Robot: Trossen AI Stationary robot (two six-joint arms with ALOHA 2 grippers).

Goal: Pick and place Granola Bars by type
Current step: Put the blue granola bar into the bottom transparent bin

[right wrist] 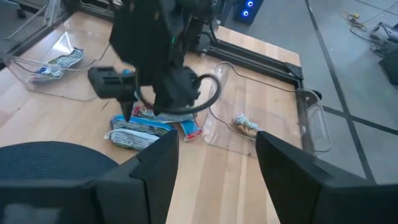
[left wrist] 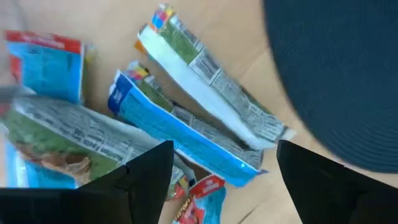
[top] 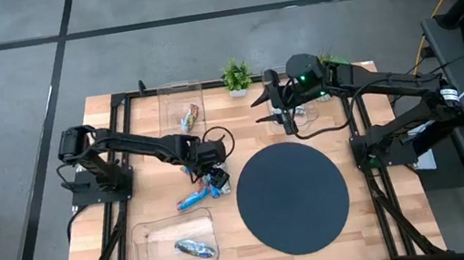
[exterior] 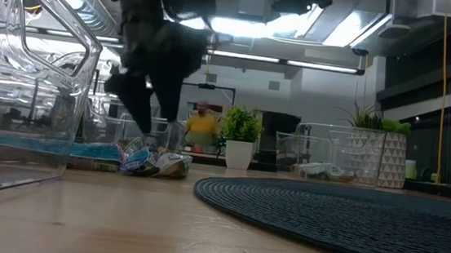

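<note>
- The table [top: 160,235] is pale wood in a black frame.
- A round dark mat [top: 293,198] lies just right of the left gripper and in front of the right one.
- Left arm [top: 133,147] reaches in from the table's left edge toward the middle.
- Right arm [top: 392,88] reaches along the far edge, with its gripper [top: 276,105] raised beside a small potted plant [top: 237,76].
- The right gripper's fingers [right wrist: 155,165] stand apart with nothing between them.
- Three clear trays: one [top: 176,245] near the front, left of the mat, holding a blue bar [top: 194,247]; one [top: 183,111] at the far edge behind the left gripper, holding a reddish bar [top: 189,116]; one [top: 310,111] under the right gripper.
- Left gripper [top: 212,177] hangs low over the loose bars [top: 202,190], fingers [left wrist: 146,177] spread wide and empty.
- Below it, in its wrist view, lie a blue-edged bar [left wrist: 186,134], a white one [left wrist: 211,93] beside that, and a green-and-silver one [left wrist: 68,137].
- In the low view, a person [exterior: 202,127] in yellow shows far off.
</note>
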